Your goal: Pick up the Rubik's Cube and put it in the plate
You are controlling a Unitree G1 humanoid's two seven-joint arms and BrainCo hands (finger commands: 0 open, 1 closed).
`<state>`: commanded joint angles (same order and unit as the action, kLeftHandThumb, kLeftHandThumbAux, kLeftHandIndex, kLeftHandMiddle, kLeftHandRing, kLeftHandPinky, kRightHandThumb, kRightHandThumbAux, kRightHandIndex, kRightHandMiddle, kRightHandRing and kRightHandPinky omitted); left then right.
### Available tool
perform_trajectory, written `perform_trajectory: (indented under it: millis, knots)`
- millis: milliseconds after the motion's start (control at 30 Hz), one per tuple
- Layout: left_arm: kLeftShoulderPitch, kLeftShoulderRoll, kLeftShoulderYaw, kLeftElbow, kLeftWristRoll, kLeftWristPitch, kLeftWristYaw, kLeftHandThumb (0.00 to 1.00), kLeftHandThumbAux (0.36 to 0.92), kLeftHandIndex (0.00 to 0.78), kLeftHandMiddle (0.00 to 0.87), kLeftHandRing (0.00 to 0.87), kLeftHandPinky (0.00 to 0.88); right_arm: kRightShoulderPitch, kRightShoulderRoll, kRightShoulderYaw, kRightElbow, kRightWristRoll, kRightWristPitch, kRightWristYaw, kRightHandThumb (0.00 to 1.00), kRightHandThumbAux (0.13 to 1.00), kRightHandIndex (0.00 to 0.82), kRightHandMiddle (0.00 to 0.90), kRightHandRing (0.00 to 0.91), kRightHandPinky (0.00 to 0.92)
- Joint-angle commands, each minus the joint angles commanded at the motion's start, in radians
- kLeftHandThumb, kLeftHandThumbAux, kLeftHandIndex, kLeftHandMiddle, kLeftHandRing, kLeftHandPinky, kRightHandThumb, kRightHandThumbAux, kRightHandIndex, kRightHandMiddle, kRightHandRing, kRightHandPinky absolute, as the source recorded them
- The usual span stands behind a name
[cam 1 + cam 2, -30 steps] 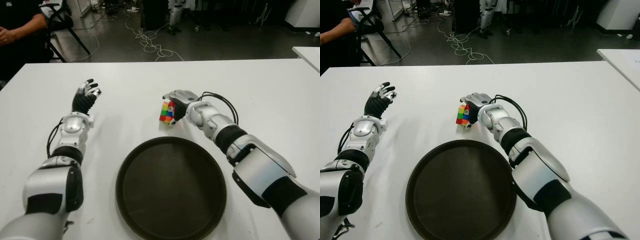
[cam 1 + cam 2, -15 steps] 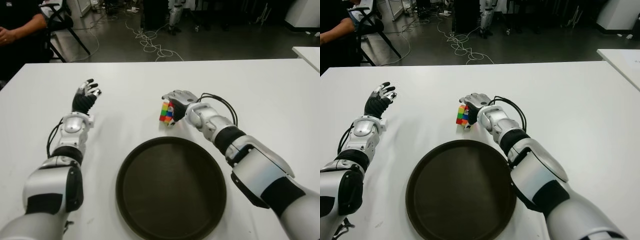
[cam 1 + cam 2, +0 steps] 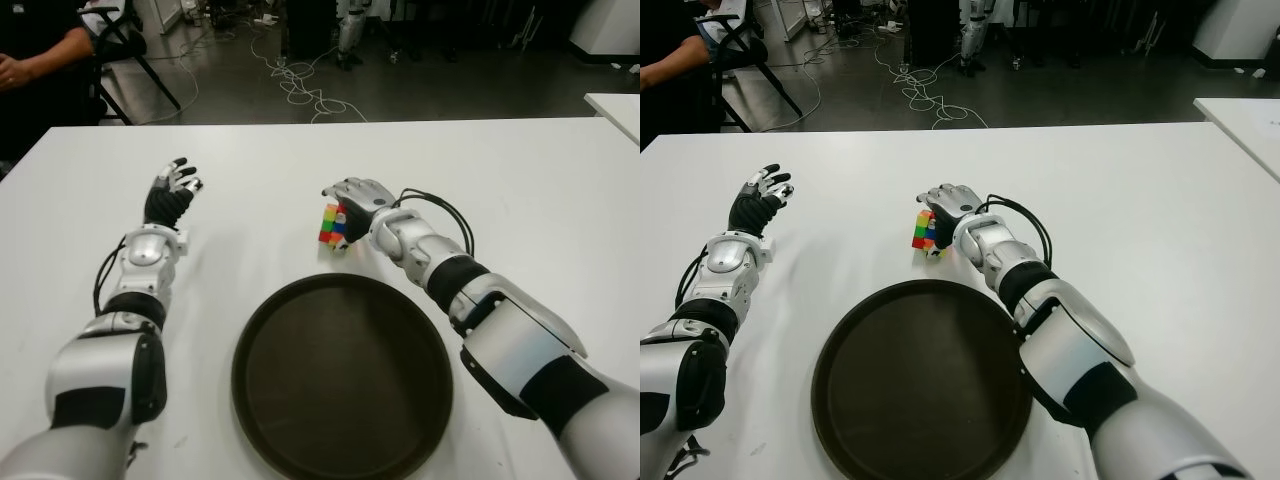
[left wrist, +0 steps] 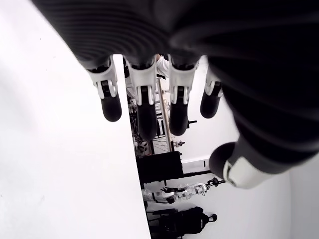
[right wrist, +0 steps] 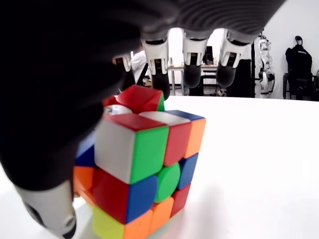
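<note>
Two head cameras look forward and down from just above the white table (image 3: 520,170), side by side, so both take in the same plate (image 3: 342,375), both arms and the cable-strewn floor beyond. The left wrist camera sits tight behind the left robot hand (image 4: 164,99), peering past its fingers across the tabletop. The right wrist camera is pressed just as close behind the right robot hand (image 5: 184,55), with the Rubik's Cube (image 5: 139,169) filling its near field, the same cube the head views show small at mid-table

White table (image 3: 560,190) spreads under my hands. Beyond its far edge, dark grey floor (image 3: 420,90) with white cables (image 3: 300,85) tangled straight ahead. Far off to my left, a black chair (image 3: 125,45) and a seated person (image 3: 35,75). A second white table (image 3: 618,108) far right.
</note>
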<state>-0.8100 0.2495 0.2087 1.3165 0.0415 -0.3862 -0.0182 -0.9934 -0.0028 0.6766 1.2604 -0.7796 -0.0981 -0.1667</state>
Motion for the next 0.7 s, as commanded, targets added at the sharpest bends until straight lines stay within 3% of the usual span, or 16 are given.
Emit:
perform_trajectory:
  millis: [700]
  knots:
    - [0.0, -0.003, 0.007, 0.0, -0.007, 0.007, 0.0, 0.149, 0.622, 0.078, 0.165, 0.14, 0.098, 0.007, 0.008, 0.006, 0.006, -0.005, 0.009, -0.037, 0.0, 0.739, 0.018, 0.0, 0.008, 0.091]
